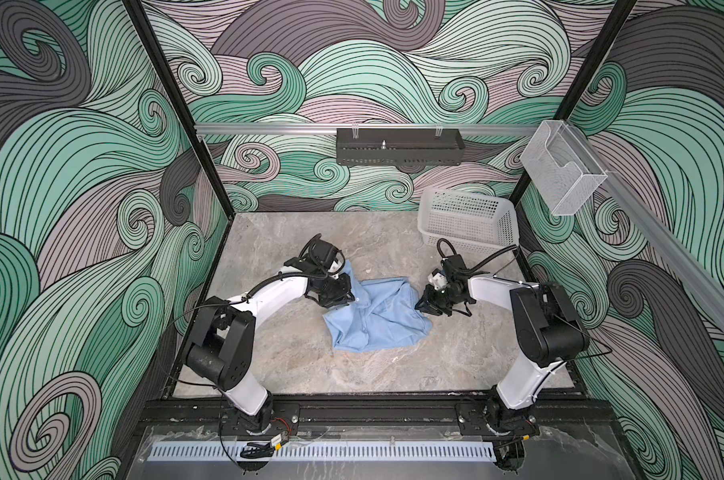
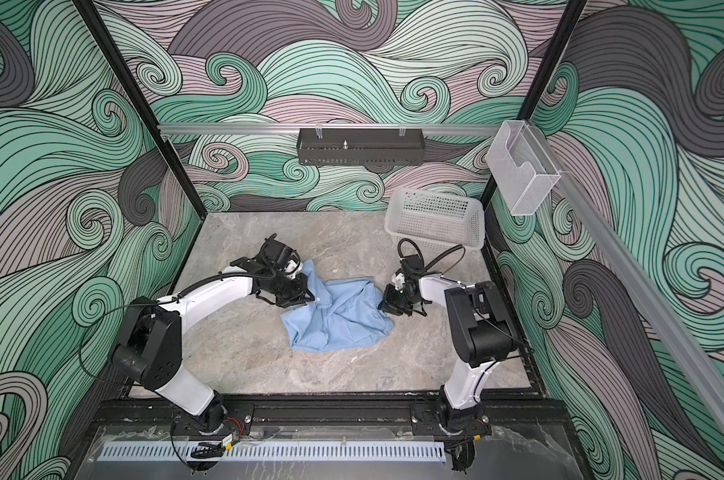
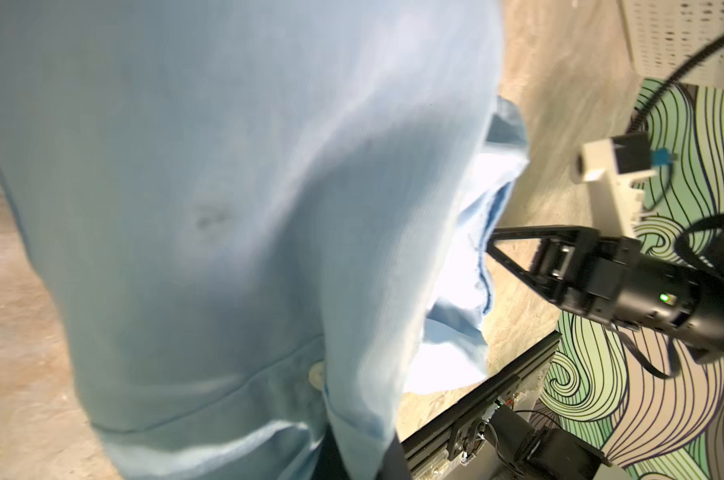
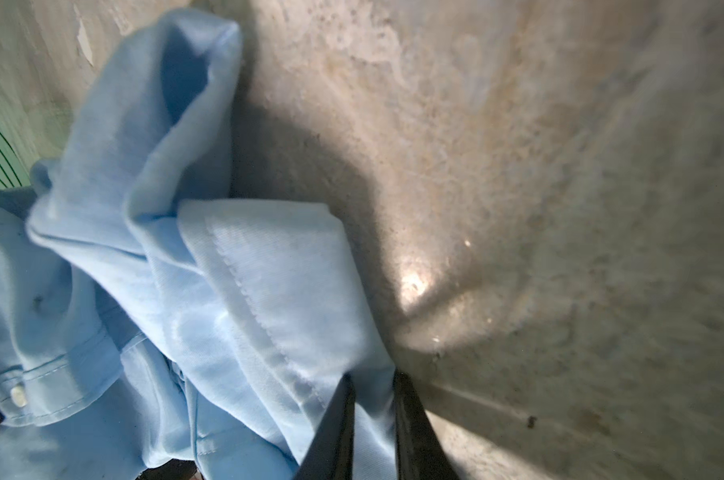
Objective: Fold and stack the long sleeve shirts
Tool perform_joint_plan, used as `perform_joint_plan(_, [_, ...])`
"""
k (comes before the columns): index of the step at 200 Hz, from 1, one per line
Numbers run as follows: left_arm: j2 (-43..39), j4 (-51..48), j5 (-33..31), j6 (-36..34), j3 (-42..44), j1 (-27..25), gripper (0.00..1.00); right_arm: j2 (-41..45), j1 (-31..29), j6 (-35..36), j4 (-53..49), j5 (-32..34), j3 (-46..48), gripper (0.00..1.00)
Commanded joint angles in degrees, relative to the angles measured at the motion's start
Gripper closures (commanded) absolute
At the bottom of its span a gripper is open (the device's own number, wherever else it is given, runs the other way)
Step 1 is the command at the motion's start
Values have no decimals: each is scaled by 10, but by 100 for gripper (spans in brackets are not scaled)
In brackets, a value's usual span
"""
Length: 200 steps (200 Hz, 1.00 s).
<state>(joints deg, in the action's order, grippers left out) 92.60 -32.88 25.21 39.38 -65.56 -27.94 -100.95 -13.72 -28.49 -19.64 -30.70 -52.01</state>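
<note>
In both top views the light blue shirt [image 1: 379,320] [image 2: 339,322] lies crumpled in a loose heap near the middle of the marble-patterned tabletop [image 1: 294,365], between the two arms, and a white perforated basket [image 1: 468,220] stands well apart in the far right corner. The left gripper [image 1: 344,300] sits at the shirt's left edge, where the cloth rises towards it, and the right gripper [image 1: 422,305] meets the shirt's right edge. In the left wrist view the shirt [image 3: 227,199] hangs blurred across most of the picture, right in front of the lens, with a stitched band and a pale button [image 3: 316,372] low down; the left gripper's own fingers are hidden behind the fabric, but it is clamped fully together with the cloth hanging from it. Beyond the shirt the right gripper [image 3: 493,245] points its tips into the shirt's far edge. In the right wrist view the right gripper [image 4: 373,376] has drawn its two dark fingers [image 4: 339,419] to a narrow gap, with the shirt's [image 4: 235,299] stitched hem caught between them
</note>
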Motion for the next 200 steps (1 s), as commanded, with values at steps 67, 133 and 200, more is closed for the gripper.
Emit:
perform_joint_plan(67, [90, -36, -45, 40, -112, -101, 100, 11, -19, -15, 10, -16, 22, 81])
perform_joint_plan(133, [70, -66, -63, 33, -119, -102, 100, 10, -20, -14, 13, -19, 24, 80])
perform_joint_plan(200, [93, -48, -73, 56, -165, -133, 100, 13, -23, -21, 20, -24, 29, 80])
